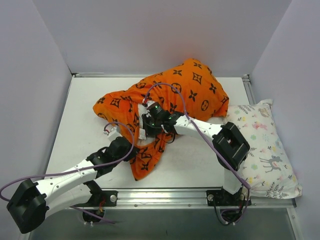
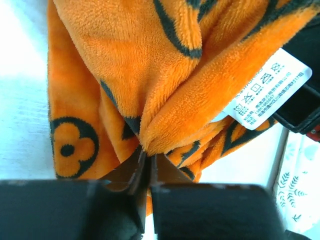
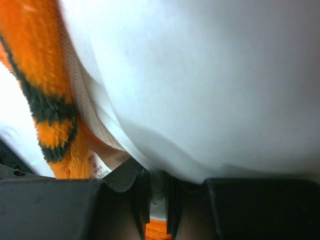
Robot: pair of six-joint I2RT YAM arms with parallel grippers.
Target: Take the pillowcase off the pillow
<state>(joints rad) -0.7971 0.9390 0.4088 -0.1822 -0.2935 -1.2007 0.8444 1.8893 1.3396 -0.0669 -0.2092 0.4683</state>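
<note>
The orange pillowcase (image 1: 190,90) with black motifs lies bulging at the middle back of the table, one loose end trailing toward the arms. My left gripper (image 1: 131,147) is shut on a fold of that loose end; in the left wrist view the plush pillowcase (image 2: 130,60) bunches into the closed left gripper (image 2: 146,152), with a white care label (image 2: 265,90) to the right. My right gripper (image 1: 150,117) reaches into the case's opening. In the right wrist view the white pillow (image 3: 210,75) fills the frame, pinched in the right gripper (image 3: 157,175), orange pillowcase (image 3: 45,100) beside it.
A second white pillow printed with pastel animals (image 1: 262,145) lies along the table's right edge, close to the right arm's base. The white table (image 1: 85,120) is walled at the back and both sides. Purple cables loop over both arms.
</note>
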